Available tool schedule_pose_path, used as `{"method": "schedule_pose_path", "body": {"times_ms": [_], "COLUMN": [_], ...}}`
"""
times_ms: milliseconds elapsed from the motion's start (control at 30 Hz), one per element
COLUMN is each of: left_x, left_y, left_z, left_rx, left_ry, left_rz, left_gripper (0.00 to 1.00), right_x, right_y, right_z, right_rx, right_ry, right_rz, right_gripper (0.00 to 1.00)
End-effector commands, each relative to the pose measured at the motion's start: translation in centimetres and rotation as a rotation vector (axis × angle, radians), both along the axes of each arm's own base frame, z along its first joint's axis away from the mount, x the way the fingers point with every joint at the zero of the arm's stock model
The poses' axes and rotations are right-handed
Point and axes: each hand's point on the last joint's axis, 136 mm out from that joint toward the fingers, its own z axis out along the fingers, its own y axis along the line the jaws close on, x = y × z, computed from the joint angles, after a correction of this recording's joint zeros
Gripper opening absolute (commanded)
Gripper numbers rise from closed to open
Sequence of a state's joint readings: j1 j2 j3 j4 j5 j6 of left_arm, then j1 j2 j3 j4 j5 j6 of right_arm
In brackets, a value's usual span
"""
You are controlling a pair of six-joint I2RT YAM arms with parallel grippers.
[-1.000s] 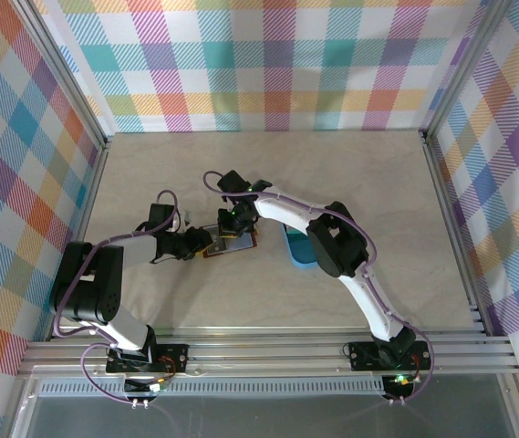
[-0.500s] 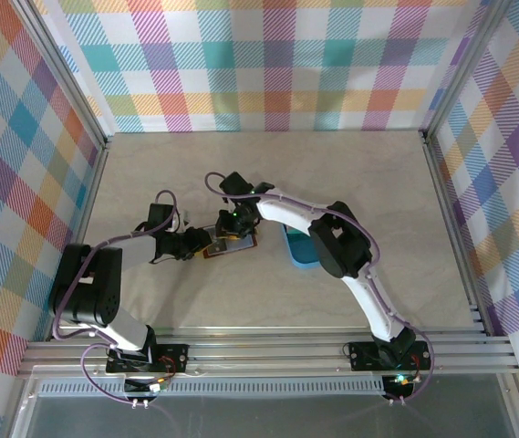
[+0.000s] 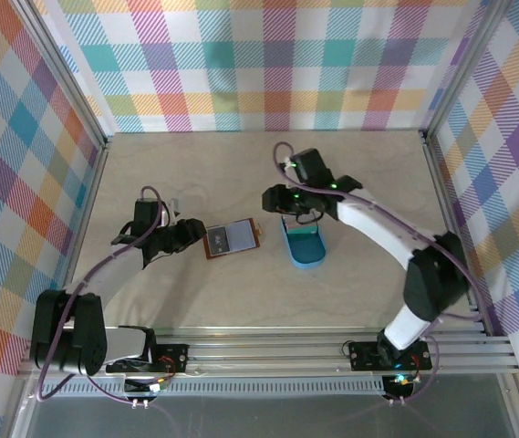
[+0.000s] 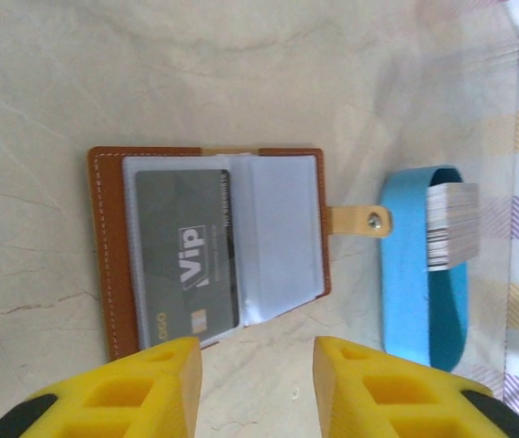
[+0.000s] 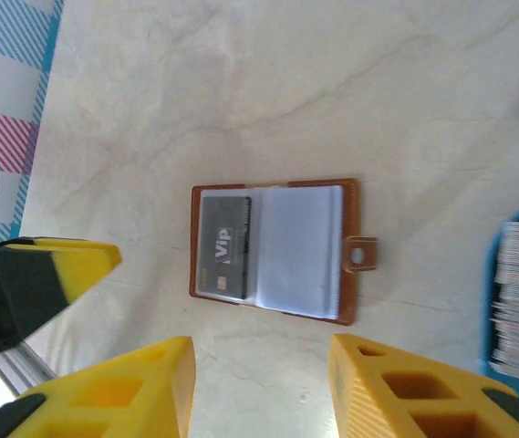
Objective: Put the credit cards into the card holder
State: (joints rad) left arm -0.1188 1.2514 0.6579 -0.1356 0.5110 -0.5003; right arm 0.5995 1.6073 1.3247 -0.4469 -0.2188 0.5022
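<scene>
Left gripper (image 3: 189, 234): positioned at the left of the table (image 3: 241, 301), just beside the left edge of the card holder (image 3: 232, 238), not touching it. In the left wrist view, its yellow fingers (image 4: 140, 392) stand apart with nothing between them; the left gripper (image 4: 257, 351) is released.

Card holder (image 4: 213, 246): lies flat and unfolded on the table, between the two grippers. The brown leather cover faces down and the clear sleeves (image 4: 282, 237) face up. One grey card (image 4: 186, 260) marked "Vip" sits in the sleeve on the side away from the snap tab (image 4: 359, 220). The tab sticks out flat toward the blue tray (image 4: 405, 274).

Right gripper (image 3: 277, 203): positioned beyond the far end of the blue tray (image 3: 306, 248), apart from the card holder. In the right wrist view, its yellow fingers (image 5: 122, 392) are spread with an empty gap; the right gripper (image 5: 261, 351) is released.

Blue tray: rests near the card holder on its tab side. The remaining credit cards (image 4: 451, 228) stand on edge as a stack at one end of the tray.
</scene>
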Motion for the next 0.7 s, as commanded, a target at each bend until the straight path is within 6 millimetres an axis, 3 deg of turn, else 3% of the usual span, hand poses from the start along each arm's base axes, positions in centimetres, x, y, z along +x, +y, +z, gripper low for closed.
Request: {"method": "schedule_pose_path", "body": {"times_ms": [0, 233, 400, 667], "left_x": [-1.4, -2.6, -3.4, -3.2], "left_y": [-0.6, -0.8, -0.5, -0.1], "left_z": [0.6, 1.2, -0.1, -2.4], "left_rx": [0.0, 0.012, -0.034, -0.108], "left_ry": [-0.003, -0.022, 0.0, 0.038], "left_rz": [-0.034, -0.028, 0.041, 0.119], "left_gripper": [0.39, 0.42, 0.43, 0.45], "right_x": [-0.9, -2.8, -2.8, -1.6], "right_y": [-1.3, -1.2, -0.4, 1.7], "right_z": [0.2, 0.8, -0.3, -3.3], "right_rx": [-0.023, 0.027, 0.028, -0.151], "right_ry": [-0.102, -0.143, -0.089, -0.006], "right_rz": [0.066, 0.16, 0.185, 0.22], "right_gripper": [0.46, 0.5, 0.5, 0.52]}}
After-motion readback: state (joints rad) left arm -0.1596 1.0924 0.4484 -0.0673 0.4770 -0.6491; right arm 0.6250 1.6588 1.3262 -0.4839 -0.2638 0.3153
